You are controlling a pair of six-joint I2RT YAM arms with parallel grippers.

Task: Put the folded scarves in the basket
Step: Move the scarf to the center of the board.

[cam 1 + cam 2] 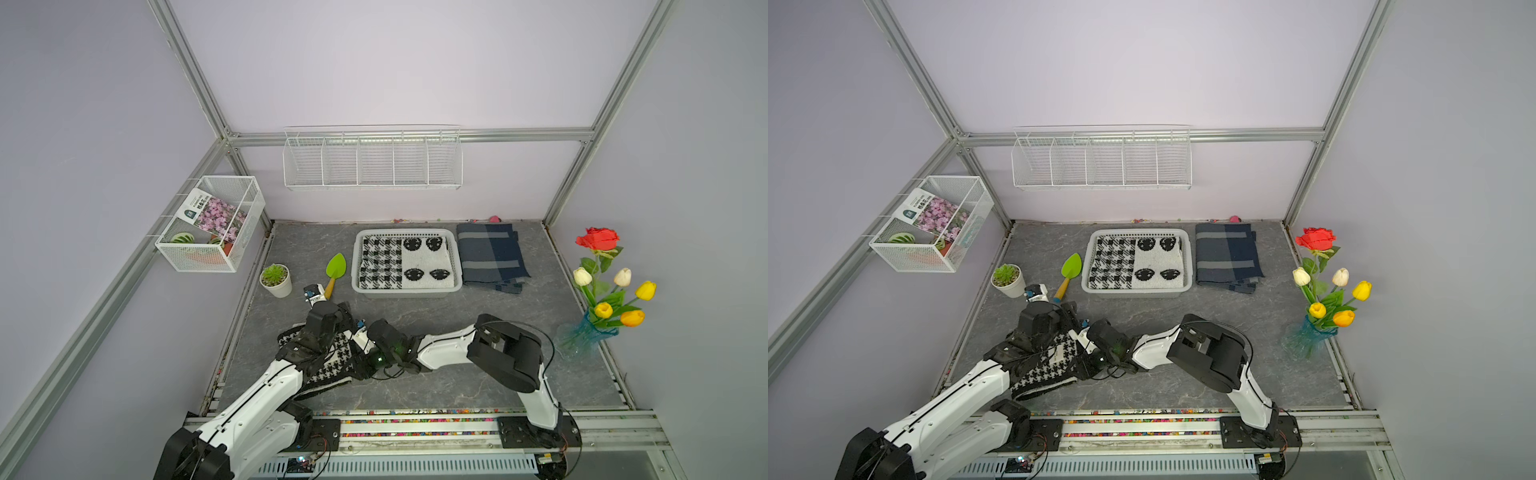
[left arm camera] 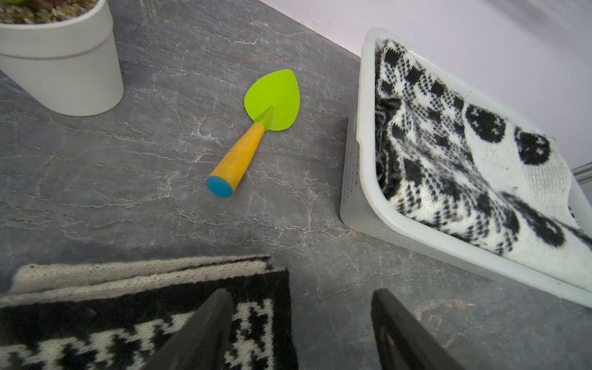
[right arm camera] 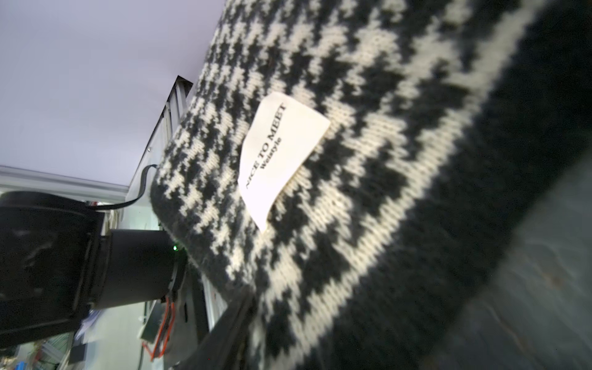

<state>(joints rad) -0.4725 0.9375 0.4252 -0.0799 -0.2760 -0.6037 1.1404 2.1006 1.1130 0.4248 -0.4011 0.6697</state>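
The folded scarf (image 1: 332, 368) (image 1: 1050, 370), a black-and-white houndstooth knit with a white label, lies at the table's front left under both wrists. My left gripper (image 2: 301, 326) is open; one finger (image 2: 211, 323) hangs over the scarf's corner (image 2: 128, 320), the other over bare table. My right gripper (image 1: 355, 334) reaches in from the right and is shut on the scarf's edge (image 3: 352, 192). One finger (image 3: 230, 323) lies against the knit; the other is hidden by it. The white basket (image 1: 407, 291) (image 1: 1138, 291) (image 2: 365, 160) stands at the back middle with another black-and-white knit in it.
A green trowel (image 1: 334, 270) (image 2: 256, 128) and a potted succulent (image 1: 275, 280) (image 2: 64, 64) lie behind the scarf, left of the basket. A folded navy scarf (image 1: 490, 257) lies right of the basket. A vase of flowers (image 1: 598, 299) stands at the right edge.
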